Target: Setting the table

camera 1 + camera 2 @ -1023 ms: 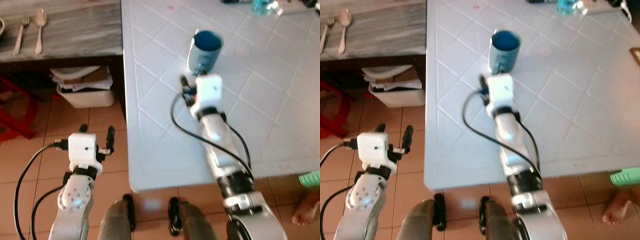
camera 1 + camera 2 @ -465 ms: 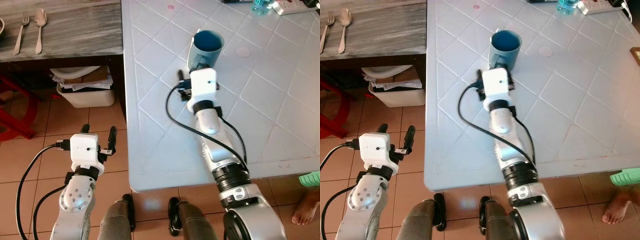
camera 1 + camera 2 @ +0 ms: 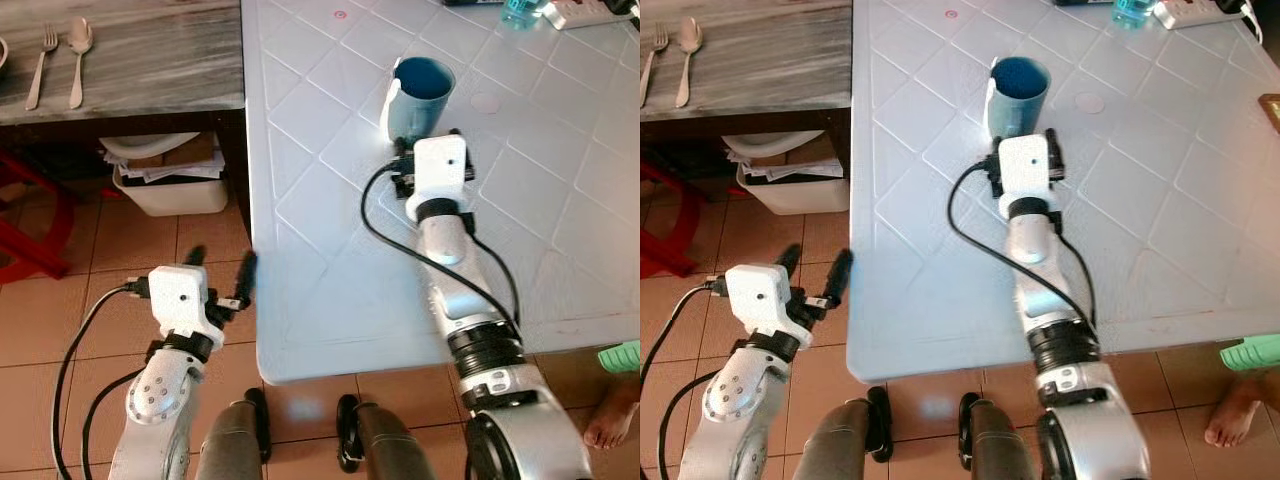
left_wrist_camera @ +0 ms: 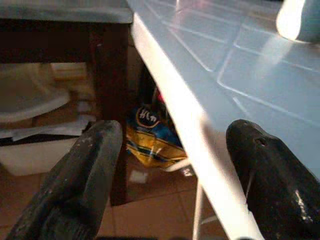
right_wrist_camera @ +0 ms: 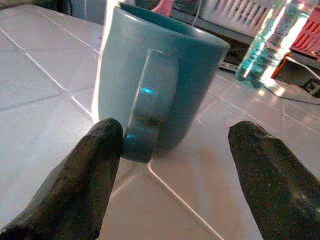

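A blue mug [image 3: 420, 88] stands upright on the white tiled table [image 3: 330, 250], near its left side. Its handle [image 5: 150, 100] points back at my right gripper [image 5: 172, 132]. That gripper is open just short of the mug, and the handle sits in the gap close to one finger [image 5: 95, 165]. From above, the right wrist [image 3: 441, 172] covers most of its fingers. My left gripper [image 3: 222, 262] is open and holds nothing. It hangs over the floor at about table-top height, beside the table's left edge [image 4: 185, 120].
A fork [image 3: 40, 65] and a spoon [image 3: 78, 55] lie on a grey wooden table [image 3: 150, 60] at the far left, with a white bin of papers [image 3: 170, 185] beneath. A water bottle [image 3: 520, 10] and a power strip [image 3: 590, 12] sit at the back. A person's foot [image 3: 610, 420] is at lower right.
My right gripper has shifted to the right, from straight in front of the mug to a little right of its handle. The left gripper has swung right, closer to the table's edge.
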Robot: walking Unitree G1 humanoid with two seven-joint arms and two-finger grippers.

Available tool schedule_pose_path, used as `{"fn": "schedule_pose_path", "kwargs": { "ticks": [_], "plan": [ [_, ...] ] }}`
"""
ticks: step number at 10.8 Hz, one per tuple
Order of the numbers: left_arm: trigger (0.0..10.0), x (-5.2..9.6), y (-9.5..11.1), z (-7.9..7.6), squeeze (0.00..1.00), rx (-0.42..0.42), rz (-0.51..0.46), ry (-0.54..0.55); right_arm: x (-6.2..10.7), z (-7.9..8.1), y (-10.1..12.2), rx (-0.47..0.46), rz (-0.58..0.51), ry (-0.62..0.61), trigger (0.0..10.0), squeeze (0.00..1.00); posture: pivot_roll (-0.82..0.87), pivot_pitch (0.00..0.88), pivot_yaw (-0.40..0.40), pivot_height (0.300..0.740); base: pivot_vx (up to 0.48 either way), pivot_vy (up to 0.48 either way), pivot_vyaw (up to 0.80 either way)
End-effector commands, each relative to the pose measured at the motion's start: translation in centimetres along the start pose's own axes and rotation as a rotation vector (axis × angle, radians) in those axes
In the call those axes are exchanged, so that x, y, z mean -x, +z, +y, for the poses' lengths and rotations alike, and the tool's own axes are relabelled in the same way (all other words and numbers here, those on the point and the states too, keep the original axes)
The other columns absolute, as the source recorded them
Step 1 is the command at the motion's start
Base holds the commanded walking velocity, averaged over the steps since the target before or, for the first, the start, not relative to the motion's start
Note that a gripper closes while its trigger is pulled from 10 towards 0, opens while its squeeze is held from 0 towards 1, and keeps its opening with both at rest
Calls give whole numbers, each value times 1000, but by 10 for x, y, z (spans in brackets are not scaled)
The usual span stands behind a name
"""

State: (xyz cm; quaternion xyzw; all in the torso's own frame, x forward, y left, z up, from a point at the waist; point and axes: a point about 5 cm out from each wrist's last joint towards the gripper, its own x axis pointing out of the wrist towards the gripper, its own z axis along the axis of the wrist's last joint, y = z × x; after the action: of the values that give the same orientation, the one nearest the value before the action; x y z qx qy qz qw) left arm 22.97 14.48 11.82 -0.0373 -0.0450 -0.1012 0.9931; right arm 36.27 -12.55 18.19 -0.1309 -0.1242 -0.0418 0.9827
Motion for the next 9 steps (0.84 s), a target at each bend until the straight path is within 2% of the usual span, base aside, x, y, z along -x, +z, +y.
{"fn": "schedule_pose_path", "kwargs": {
  "ticks": [1, 3, 4, 7, 8, 9],
  "plan": [
    [10000, 3, -1, 0, 0, 1, 14, -7, -1, -8, -3, 13, 12, -39, 10000, 145, 54, 282, -6, 740, 0, 0, 0],
    [10000, 2, 0, 0, 0, 8, 9, -22, -4, -9, -4, 12, 18, -41, 10000, 141, 57, 282, -7, 740, 0, 0, 0],
    [10000, -1, 5, -2, 0, 29, -11, -42, -6, -5, -1, 0, 8, -26, 10000, 1000, 57, 281, -8, 740, 0, 0, 0],
    [10000, -2, 8, -5, 0, 56, -27, -65, -11, -2, 4, 0, -20, 0, 10000, 1000, 58, 278, -9, 740, 0, 0, 0],
    [10000, -2, 8, -7, 0, 63, -30, -76, -14, -4, 6, -2, -37, 10, 10000, 718, 57, 275, -14, 740, 0, 0, 0],
    [10000, -3, 8, -7, 0, 65, -29, -79, -15, -6, 5, 3, -40, 12, 10000, 0, 57, 275, -16, 740, 0, 0, 0]
  ]
}}
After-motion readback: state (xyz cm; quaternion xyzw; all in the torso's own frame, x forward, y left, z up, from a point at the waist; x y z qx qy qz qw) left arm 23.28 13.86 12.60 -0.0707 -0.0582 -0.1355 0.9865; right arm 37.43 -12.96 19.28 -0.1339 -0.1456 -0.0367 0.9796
